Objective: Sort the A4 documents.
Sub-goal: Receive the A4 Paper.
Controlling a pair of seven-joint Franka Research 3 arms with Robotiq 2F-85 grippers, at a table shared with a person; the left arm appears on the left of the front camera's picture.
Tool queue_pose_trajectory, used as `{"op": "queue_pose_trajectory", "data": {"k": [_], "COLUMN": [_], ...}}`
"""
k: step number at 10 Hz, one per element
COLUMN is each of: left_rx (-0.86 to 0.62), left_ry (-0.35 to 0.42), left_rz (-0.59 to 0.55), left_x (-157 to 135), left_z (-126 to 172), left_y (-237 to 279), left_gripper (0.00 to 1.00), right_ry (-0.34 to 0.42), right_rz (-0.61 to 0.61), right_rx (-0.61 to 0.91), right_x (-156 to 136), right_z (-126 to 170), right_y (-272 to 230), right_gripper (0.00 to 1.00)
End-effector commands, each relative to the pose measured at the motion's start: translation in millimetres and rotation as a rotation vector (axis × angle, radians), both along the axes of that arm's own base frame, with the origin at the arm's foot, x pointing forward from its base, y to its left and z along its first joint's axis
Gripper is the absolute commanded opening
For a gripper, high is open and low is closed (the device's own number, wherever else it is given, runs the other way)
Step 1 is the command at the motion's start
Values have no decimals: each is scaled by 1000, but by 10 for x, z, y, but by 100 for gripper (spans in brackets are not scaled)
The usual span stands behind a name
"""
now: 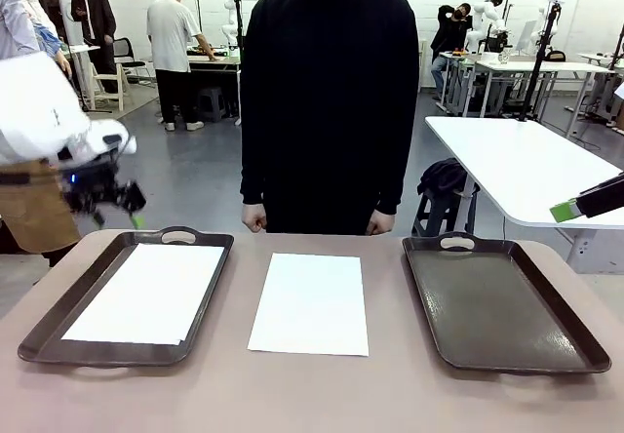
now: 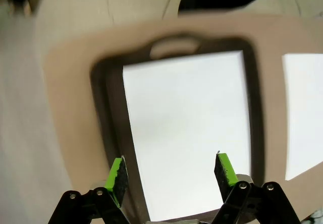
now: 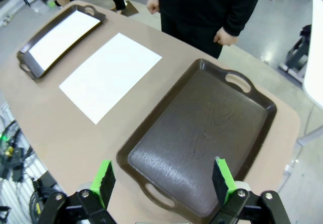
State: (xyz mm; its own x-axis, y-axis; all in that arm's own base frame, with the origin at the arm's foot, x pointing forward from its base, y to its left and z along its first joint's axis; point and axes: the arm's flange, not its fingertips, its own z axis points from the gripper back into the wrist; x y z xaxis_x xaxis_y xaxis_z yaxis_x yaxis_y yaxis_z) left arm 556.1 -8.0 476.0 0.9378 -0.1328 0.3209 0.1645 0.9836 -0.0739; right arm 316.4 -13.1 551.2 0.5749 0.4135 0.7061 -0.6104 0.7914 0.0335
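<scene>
Fingers of left gripper [image 2: 170,159] and right gripper [image 3: 162,161] gape empty; we should edge-pinch the sheet [image 1: 311,302] beside the left tray [image 1: 60,316].

The front view sits low at the near edge of the surface [image 1: 312,394], facing across it to a person [image 1: 330,92] at the far side; the left wrist view looks steeply down, close over the left tray [image 2: 113,123], left end effector [image 2: 171,171] at the bottom edge; the right wrist view looks down from higher, slantwise over the right tray [image 3: 202,133], right end effector [image 3: 164,178] at bottom; all three share the middle A4 sheet [image 1: 312,301], cut off at right in the left wrist view, upper left in the right.
</scene>
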Motion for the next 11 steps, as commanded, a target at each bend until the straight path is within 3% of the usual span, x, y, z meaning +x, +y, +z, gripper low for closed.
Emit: {"op": "queue_pose_trajectory", "data": {"k": [1,3,5,7,11], "left_rx": [20,-80,-279,-325,-177], "left_ry": [-360,-432,-288,-194,-334], "left_rz": [-184,-297,-337,-416,-507], "left_x": [-239,-351,-380,-670,-1072], "left_z": [491,605,342,186,498], "left_y": [-138,-199,-239,-235,-37], "left_gripper": [90,90,90,90,90], "right_ry": [5,5,5,5,5], "right_rz": [-4,-4,-4,-4,-4], "right_rx": [5,5,5,5,5], "right_x": [11,11,11,11,11], "right_z": [-12,-12,-12,-12,-12], "right_y": [1,1,1,1,1], "right_gripper": [100,100,100,100,100]}}
